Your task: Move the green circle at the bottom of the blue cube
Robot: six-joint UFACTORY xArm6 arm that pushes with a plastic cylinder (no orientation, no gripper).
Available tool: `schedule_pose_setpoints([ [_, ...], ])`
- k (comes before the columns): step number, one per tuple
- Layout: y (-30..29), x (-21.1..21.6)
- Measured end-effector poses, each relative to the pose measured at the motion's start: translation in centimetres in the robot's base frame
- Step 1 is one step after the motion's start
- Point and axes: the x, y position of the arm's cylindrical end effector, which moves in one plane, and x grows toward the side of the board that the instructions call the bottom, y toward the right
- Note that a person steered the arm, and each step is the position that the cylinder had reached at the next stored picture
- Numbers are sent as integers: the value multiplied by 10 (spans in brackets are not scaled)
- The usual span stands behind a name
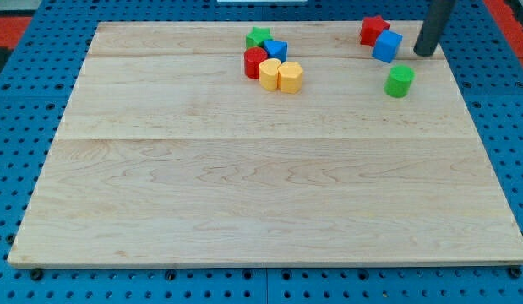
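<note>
The green circle (400, 81) is a short green cylinder at the view's upper right. The blue cube (387, 46) stands just above and a little left of it, with a small gap between them. A red star (373, 29) touches the cube's upper left. My tip (424, 52) is the lower end of the dark rod that comes down from the view's top right. It rests on the board just right of the blue cube and above right of the green circle, touching neither.
A cluster sits at the top centre: a green star (258, 37), a blue block (276, 50), a red cylinder (255, 62), a yellow heart-like block (269, 74) and a yellow hexagon (291, 76). The wooden board (261, 194) lies on a blue pegboard.
</note>
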Motion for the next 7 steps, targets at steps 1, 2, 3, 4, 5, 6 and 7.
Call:
schedule_pose_setpoints([
  [1, -8, -21],
  [2, -52, -17],
  [3, -54, 0],
  [4, -53, 11],
  [5, 21, 7],
  [6, 28, 51],
  [7, -5, 73],
])
